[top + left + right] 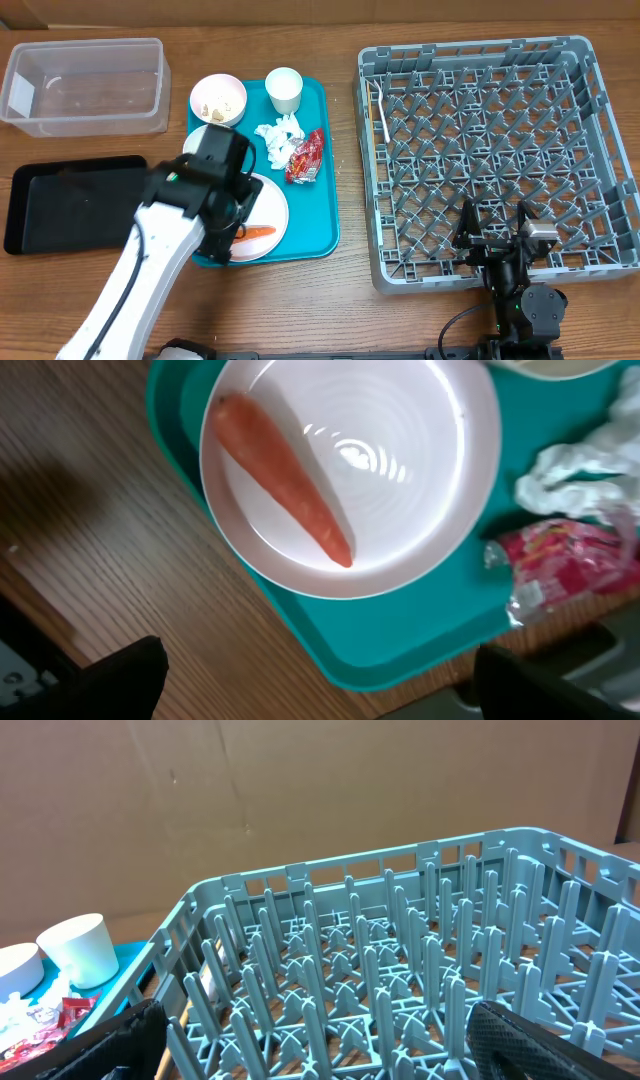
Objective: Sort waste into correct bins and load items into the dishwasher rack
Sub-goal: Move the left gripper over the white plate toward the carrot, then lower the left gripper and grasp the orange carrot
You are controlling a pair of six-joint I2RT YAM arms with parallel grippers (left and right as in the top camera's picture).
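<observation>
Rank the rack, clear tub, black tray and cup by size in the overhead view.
1. rack, by far the largest.
2. clear tub and black tray look about alike; the tub's rim sits nearer the camera, so I leave them unranked.
3. cup, smallest.

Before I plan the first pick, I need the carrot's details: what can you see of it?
The carrot stick is orange, smooth and tapered, wider at one end. It lies flat and diagonal on the round white plate, off centre toward its rim, touching only the plate. The plate sits on the teal tray. The left gripper hangs above, open, not touching it.
</observation>
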